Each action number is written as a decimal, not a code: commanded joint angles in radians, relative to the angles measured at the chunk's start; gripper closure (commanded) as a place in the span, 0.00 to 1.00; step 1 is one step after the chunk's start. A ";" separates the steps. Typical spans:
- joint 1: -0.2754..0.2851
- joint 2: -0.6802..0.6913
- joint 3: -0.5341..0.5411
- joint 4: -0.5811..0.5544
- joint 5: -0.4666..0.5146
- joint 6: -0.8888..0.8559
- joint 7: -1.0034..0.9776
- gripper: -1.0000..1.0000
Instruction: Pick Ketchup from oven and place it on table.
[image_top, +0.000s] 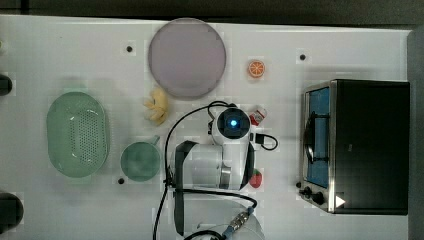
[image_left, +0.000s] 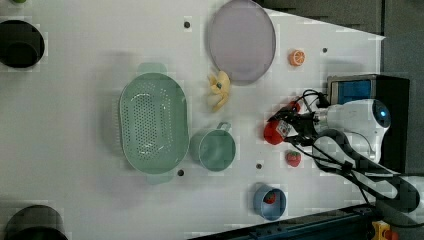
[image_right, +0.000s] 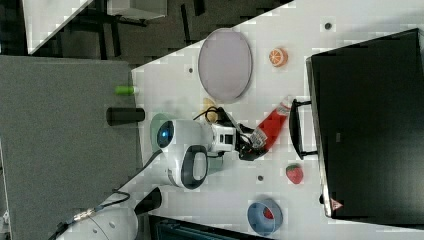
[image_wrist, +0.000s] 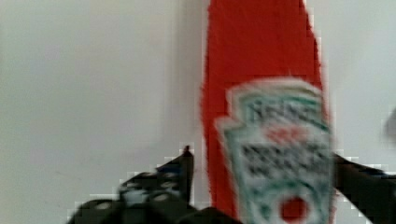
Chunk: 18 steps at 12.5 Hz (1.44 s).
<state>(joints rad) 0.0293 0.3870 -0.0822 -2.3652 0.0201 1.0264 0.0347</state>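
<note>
Wrist view, ketchup: the red ketchup bottle (image_wrist: 261, 116) with its white label fills the middle, lying between the two black fingers (image_wrist: 180, 175) with a sliver of white showing beside one finger.
Ketchup position: out of the oven (image_top: 365, 145), lying on the white surface (image_top: 75, 50) in front of the closed glass door, tilted, with its white cap pointing toward the oven handle in the right view (image_right: 270, 127).
Fingers: spread on either side of the bottle; the gripper (image_right: 250, 142) reads as released rather than clamped, though contact on the far side cannot be told.
Arm: the white wrist hangs low over the bottle in the top view, covering most of it (image_top: 258, 116).
Neighbours: a strawberry (image_right: 294, 173) lies near the bottle; an orange slice (image_top: 256, 69), a grey plate (image_top: 187, 57), a banana piece (image_top: 157, 106), a green cup (image_top: 141, 161) and a green colander (image_top: 77, 134) sit further off.
Progress: the bottle appears delivered to the surface, so the placing looks done.
Remaining: judged from this, only lifting the arm clear without knocking the bottle.
</note>
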 joint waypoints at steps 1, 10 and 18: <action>0.025 -0.095 0.004 -0.001 -0.006 0.012 0.016 0.00; 0.024 -0.465 0.005 0.256 -0.006 -0.509 0.018 0.00; 0.025 -0.512 0.009 0.618 -0.007 -0.888 0.017 0.00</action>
<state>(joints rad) 0.0547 -0.1874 -0.0682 -1.7686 0.0089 0.1506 0.0410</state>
